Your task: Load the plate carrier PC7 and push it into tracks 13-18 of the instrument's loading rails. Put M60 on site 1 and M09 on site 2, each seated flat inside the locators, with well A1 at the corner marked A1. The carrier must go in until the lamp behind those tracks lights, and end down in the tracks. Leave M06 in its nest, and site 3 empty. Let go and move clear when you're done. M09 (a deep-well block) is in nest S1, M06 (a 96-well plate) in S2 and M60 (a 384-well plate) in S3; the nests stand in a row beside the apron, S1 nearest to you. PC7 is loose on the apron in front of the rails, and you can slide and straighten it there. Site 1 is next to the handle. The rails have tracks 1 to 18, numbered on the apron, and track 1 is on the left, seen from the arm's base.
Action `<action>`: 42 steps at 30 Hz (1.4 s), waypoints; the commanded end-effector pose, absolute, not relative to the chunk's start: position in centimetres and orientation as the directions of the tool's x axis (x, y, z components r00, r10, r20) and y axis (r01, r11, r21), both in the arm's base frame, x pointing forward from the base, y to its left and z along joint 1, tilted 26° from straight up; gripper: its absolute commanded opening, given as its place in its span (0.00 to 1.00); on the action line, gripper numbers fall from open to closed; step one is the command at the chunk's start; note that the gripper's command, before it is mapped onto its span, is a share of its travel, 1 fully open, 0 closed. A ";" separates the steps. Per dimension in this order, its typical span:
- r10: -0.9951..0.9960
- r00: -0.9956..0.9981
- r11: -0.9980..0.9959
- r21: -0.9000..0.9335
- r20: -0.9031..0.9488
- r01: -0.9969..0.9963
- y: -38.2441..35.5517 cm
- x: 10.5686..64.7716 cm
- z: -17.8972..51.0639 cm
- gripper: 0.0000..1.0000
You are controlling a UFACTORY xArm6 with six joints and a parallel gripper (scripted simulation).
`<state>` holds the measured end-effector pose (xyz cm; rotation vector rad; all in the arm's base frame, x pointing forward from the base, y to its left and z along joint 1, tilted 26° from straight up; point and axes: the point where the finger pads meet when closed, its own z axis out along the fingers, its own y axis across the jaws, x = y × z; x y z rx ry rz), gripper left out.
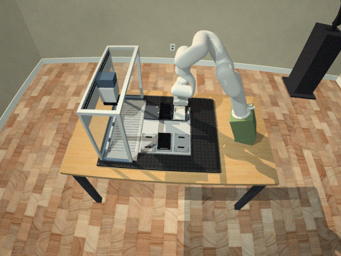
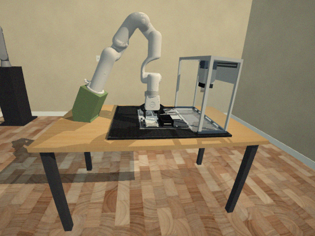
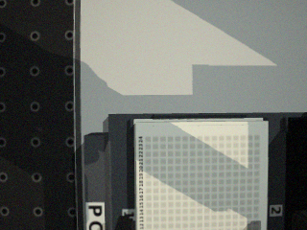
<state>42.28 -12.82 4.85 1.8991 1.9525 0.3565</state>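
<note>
Beige walls, wood-block floor, wooden table [image 1: 248, 168] with a black perforated mat [image 1: 203, 159]; the gripper [image 2: 151, 113] hangs spread wide over the carrier, pinching nothing; directly beneath it the 384-well plate M60 [image 3: 201, 177] lies on PC7 [image 3: 117, 158] at the handle end, a dark block [image 1: 165, 110] just beside it on the rail side, presumably M09; PC7 itself sits on the apron [image 3: 144, 53], not yet in the rails [image 1: 129, 129]; across the apron from the gripper a dark plate [image 1: 164, 141] sits in the middle nest. Risks, as I judge: pushing PC7 askew jams it between tracks; hitting the wrong tracks; a nudge could lift M60 off its locators; the instrument frame [image 1: 121, 110] is close.
</note>
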 end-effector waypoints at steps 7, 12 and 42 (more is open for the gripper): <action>0.995 -0.005 0.047 0.434 -0.097 0.900 -12.7 41.7 6.4 1.00; 0.995 -0.005 0.047 0.434 -0.097 0.900 -12.7 41.4 6.9 1.00; 0.995 -0.005 0.047 0.434 -0.097 0.899 -12.3 39.4 11.1 1.00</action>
